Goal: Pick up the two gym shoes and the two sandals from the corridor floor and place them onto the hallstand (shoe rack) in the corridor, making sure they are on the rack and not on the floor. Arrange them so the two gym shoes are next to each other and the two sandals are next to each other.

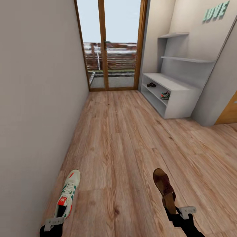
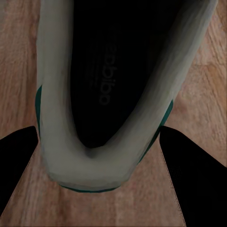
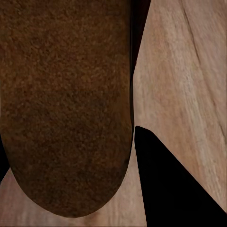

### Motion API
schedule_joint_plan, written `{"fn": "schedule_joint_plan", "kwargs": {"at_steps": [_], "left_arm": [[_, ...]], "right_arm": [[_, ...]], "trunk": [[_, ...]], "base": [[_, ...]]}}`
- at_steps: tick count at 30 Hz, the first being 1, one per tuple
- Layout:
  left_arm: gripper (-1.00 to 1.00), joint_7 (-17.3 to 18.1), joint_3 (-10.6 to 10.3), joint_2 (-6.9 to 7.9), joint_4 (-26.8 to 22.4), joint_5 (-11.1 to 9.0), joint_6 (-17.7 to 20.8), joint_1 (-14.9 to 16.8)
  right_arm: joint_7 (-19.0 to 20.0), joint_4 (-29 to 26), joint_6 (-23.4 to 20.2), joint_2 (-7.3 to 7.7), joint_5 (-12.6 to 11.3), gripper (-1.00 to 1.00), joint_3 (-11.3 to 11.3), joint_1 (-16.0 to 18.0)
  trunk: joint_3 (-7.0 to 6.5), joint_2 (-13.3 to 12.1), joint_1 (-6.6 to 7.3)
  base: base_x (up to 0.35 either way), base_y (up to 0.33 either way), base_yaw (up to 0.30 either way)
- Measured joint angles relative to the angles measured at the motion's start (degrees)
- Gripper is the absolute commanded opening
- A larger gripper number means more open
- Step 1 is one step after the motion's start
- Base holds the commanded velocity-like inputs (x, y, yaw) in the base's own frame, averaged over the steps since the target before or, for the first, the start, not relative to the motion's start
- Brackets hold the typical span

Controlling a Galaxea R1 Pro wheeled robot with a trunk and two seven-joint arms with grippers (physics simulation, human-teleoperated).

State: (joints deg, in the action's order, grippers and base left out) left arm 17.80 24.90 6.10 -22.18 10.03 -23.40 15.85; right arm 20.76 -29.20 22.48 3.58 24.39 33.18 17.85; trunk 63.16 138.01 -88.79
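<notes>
Nearest, low in the head view: left gripper holds a gym shoe by the heel, toe pointing away down the corridor. Left wrist view confirms it: the heel collar of the shoe sits between the two dark fingers, jaws closed on it from either side.

Right gripper carries a sandal by its heel end, toe forward. In the right wrist view the brown sandal lies against one dark finger; the other finger is barely seen at the edge, so the grip looks closed on the sandal but only one contact is plain.

Under both: the corridor floor, wood plank, running ahead to a glass door.

Far right, beside the door: the hallstand, pale grey, well apart from both arms. Its lower tier already holds a second sandal toward the door end and a second gym shoe nearer this end.

Judgement: carry stage, half the footwear racked, two pieces in hand.

Risks:
- Both shoes are held at the heel only, long bodies cantilevered; a jolt while driving could rotate or shed one onto the floor.
- The racked pair sit apart on the same tier; placing each beside its mate means reaching into a low opening, where a held shoe could knock the one already there off the tier.
- Left wall is close to the left arm while turning.
</notes>
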Motion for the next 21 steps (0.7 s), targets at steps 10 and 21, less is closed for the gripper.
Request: {"fn": "schedule_joint_plan", "kwargs": {"at_steps": [10,21], "left_arm": [[-1.0,0.01,0.0,0.0,0.0,0.0,0.0,0.0],[-1.0,0.01,0.0,0.0,0.0,0.0,0.0,0.0]], "right_arm": [[0.0,0.01,0.0,0.06,0.03,-1.0,0.0,-0.01],[0.0,0.09,0.0,0.06,0.04,-1.0,0.0,0.01]], "trunk": [[0.05,0.0,0.0],[0.05,0.0,0.0]], "base": [[0.34,0.0,0.0],[0.34,0.0,0.0]]}}
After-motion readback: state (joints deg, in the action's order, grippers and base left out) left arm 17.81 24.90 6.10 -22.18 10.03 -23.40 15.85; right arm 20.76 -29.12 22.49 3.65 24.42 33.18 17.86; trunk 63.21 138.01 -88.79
